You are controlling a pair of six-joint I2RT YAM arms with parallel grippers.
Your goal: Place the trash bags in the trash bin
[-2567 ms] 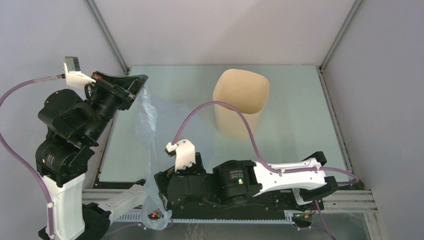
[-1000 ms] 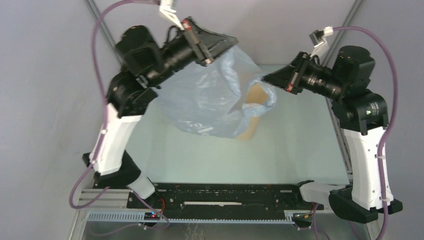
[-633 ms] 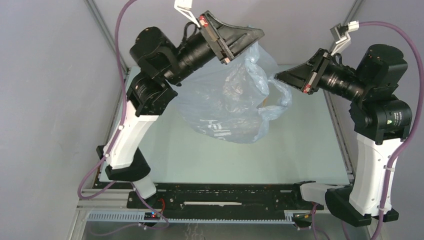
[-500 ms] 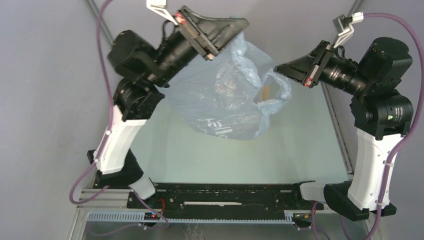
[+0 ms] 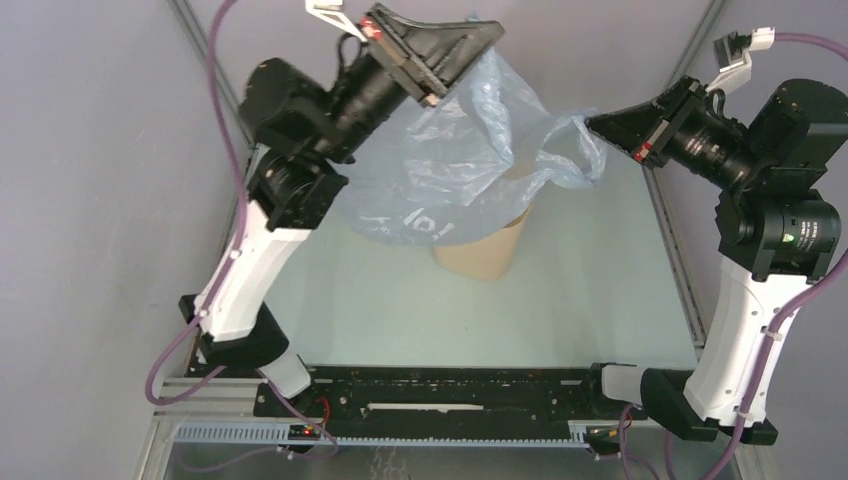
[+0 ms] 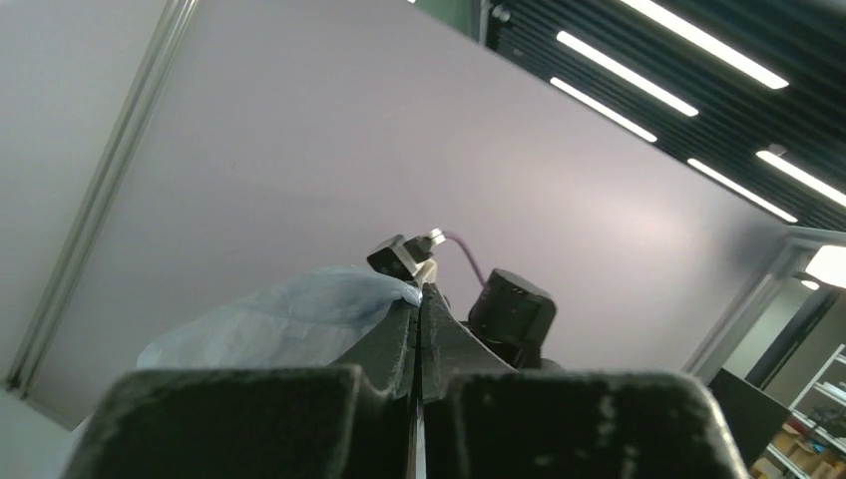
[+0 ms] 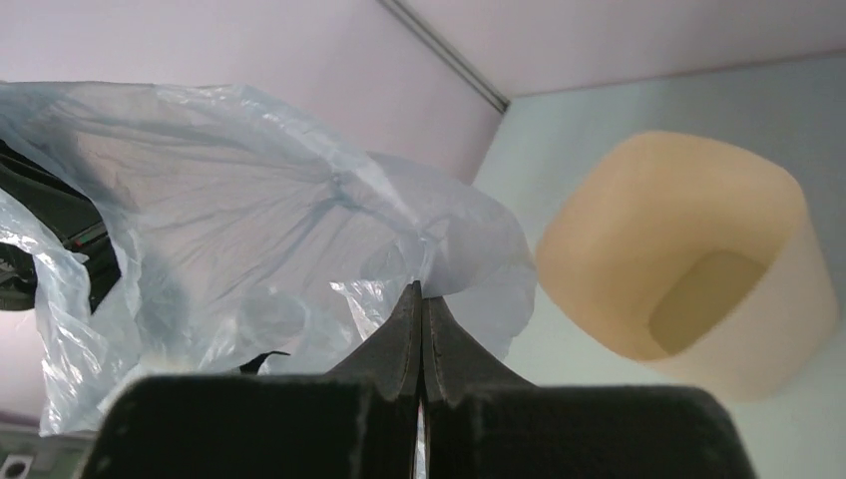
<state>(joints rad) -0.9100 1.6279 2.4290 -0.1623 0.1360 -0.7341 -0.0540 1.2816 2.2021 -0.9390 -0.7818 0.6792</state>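
Observation:
The pale-blue translucent trash bag point(image 5: 455, 170) hangs stretched in the air between both arms, above the beige trash bin point(image 5: 480, 252), whose upper part it hides from above. My left gripper point(image 5: 487, 30) is shut on the bag's upper left edge point(image 6: 299, 319). My right gripper point(image 5: 592, 124) is shut on the bag's right edge point(image 7: 299, 230), which bunches at its tips. In the right wrist view the bin point(image 7: 688, 264) sits to the right of the bag, its open mouth showing.
The pale green table point(image 5: 600, 280) is walled by grey panels on the left, back and right. The right arm's wrist point(image 6: 509, 309) shows beyond the left gripper's tips. A black rail point(image 5: 450, 395) runs along the near edge.
Both arms rose from a low pose and lifted the bag. Over the last second the grippers have moved apart, stretching the bag wider and higher, so the bin's lower body shows below it.

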